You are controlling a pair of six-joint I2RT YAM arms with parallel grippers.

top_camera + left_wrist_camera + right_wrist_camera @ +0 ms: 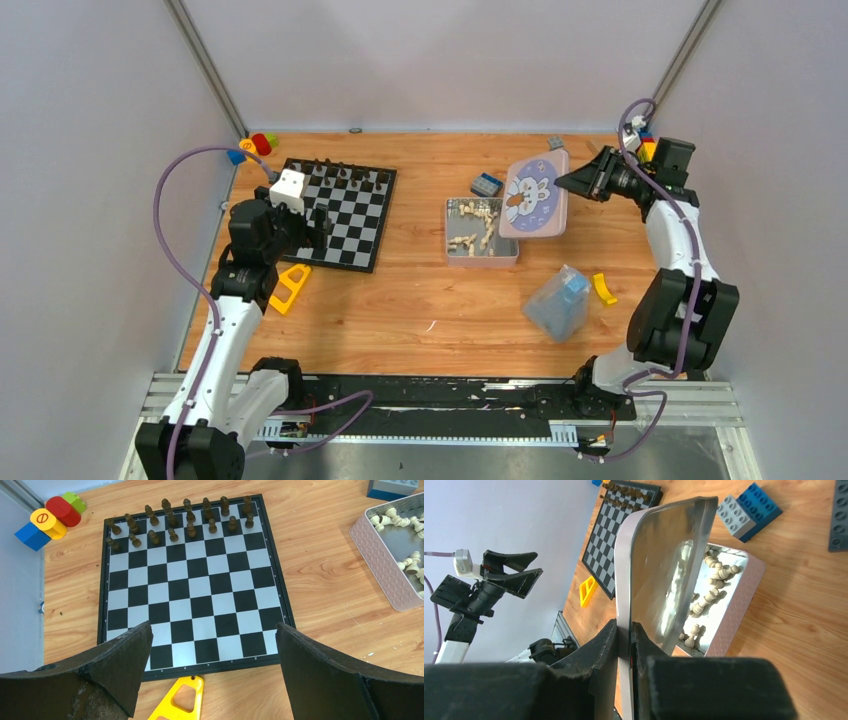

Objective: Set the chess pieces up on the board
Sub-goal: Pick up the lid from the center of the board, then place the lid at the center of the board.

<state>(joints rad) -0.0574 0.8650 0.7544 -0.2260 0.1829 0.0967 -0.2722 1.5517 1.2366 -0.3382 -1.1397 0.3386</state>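
The lid (pixel 664 555) is clamped by its edge in the right pincer (pixel 624 630) so the tin's (pixel 739 605) pale pieces (pixel 714 575) are exposed, while the left pincer (pixel 212 630) is held wide open, empty, over the board (pixel 200 590).

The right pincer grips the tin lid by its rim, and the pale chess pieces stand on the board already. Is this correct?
Not quite. The pale chess pieces lie in the open tin, as the right wrist view shows. The right pincer does grip the lid rim.
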